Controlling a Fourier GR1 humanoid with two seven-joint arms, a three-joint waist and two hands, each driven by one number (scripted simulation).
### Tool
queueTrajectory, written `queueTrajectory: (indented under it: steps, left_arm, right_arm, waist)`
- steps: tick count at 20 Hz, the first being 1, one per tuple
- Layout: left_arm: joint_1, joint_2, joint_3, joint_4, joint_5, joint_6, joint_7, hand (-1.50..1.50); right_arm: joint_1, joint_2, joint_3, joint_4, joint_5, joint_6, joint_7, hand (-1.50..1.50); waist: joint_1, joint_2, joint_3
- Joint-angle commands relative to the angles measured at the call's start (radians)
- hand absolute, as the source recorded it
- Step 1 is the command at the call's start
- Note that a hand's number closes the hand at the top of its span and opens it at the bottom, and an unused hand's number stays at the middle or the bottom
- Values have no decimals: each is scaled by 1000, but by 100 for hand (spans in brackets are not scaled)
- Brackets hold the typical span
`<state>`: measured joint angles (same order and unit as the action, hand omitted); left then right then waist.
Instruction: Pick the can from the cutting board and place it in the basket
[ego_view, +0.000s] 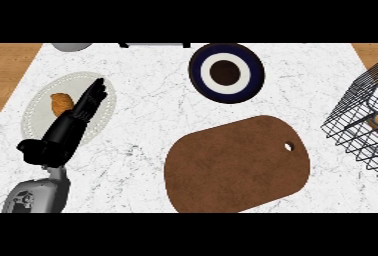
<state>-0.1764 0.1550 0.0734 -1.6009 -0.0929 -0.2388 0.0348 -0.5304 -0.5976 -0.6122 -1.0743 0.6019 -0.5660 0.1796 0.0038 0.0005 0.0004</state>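
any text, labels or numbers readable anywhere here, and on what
None readable. The cutting board, the dark blue and white plate, the pale plate with a pastry, the wire basket and the left hand show no text.

The brown rounded cutting board (238, 166) lies flat with nothing on it, and bare white marble counter (148, 120) runs between it and the dark wire basket (356, 118) at the right edge. The dark-blue ringed plate (227, 72) (also flat) sits behind, apart.
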Motion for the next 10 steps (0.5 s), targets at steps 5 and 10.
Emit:
queueTrajectory:
  steps: [5,10]
  left_arm:
    - [33,25,29,-35,43,-39,17,0]
    - [-43,7,21,21,2,6,26,0]
  right_arm:
    - [-27,-46,-92,-60,-190,36,-5,-150]
    - [66,-50,-178,-129,-322,112,45,-150]
  waist:
    - [-3,-3,0]
    - [-19,-3,0]
